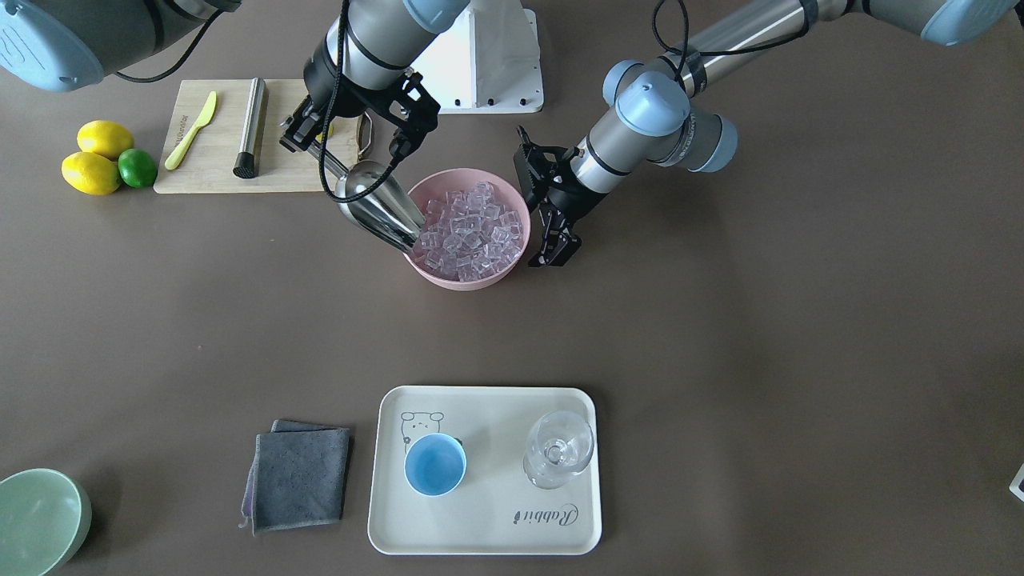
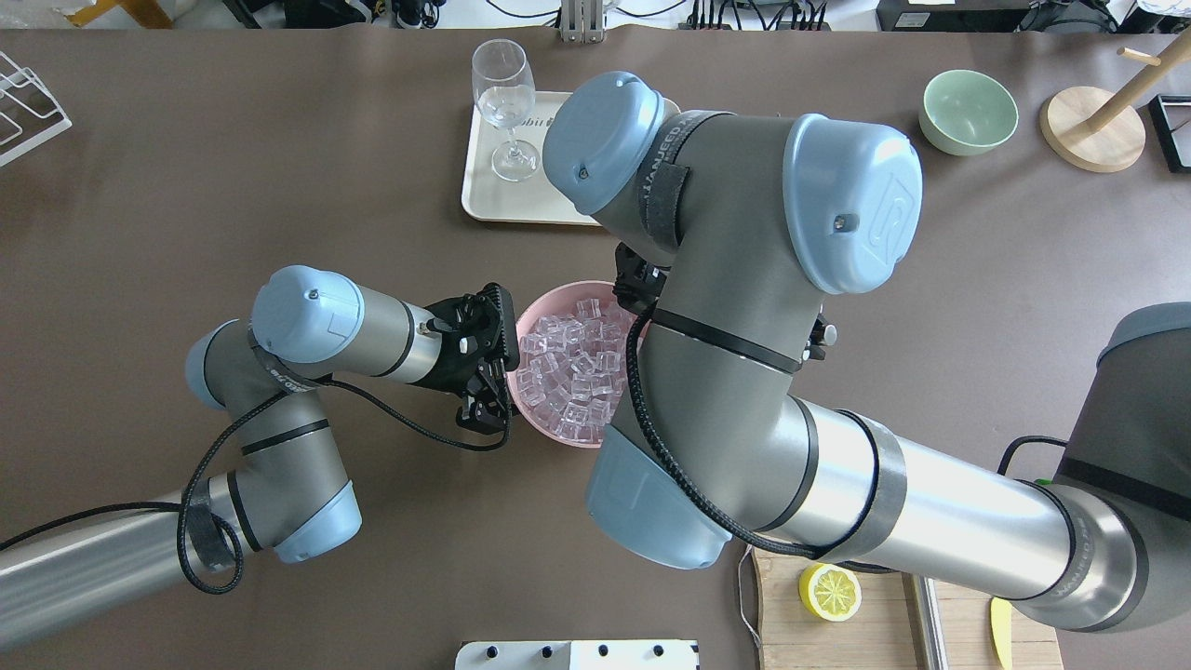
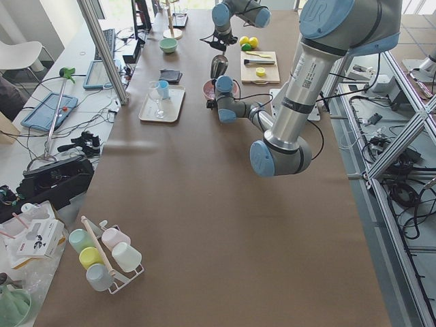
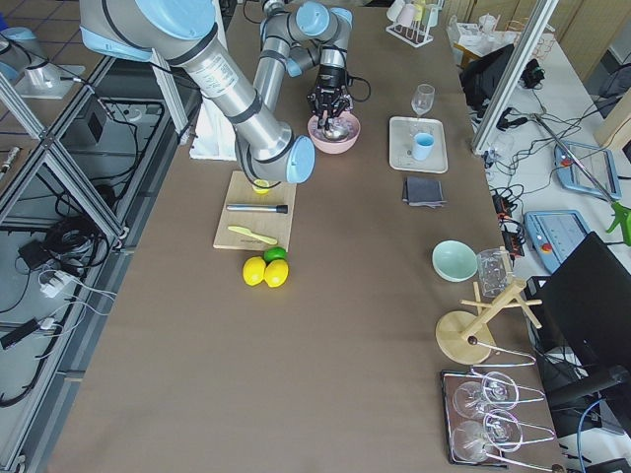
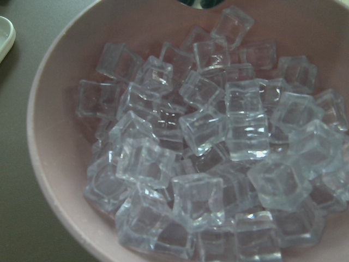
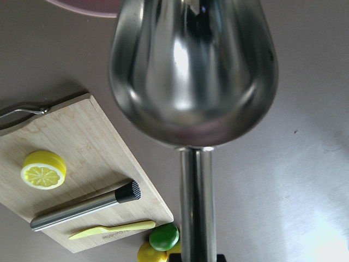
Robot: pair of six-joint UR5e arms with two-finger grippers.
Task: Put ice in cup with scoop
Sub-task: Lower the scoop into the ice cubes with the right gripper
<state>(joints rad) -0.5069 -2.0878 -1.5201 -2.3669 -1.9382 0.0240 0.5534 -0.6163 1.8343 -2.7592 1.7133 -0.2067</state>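
Note:
The ice (image 1: 472,232) is heaped in a pink bowl (image 1: 468,282) at mid-table, and fills the left wrist view (image 5: 207,136). My right gripper (image 1: 320,144) is shut on the handle of the steel scoop (image 1: 380,212). The scoop tilts down, with its lip at the bowl's rim against the ice. No ice shows in the trough (image 6: 193,71). My left gripper (image 1: 554,250) is open and empty, close beside the bowl's other side. The light-blue cup (image 1: 435,466) stands upright on the cream tray (image 1: 488,524). It is hidden by the right arm in the overhead view.
A clear stemmed glass (image 1: 558,448) stands on the tray beside the cup. A cutting board (image 1: 216,180) behind the scoop carries a steel rod (image 1: 251,128) and a yellow-green knife (image 1: 192,128). Lemons (image 1: 92,172), a lime (image 1: 138,168), a grey cloth (image 1: 300,476) and a green bowl (image 1: 40,520) lie around.

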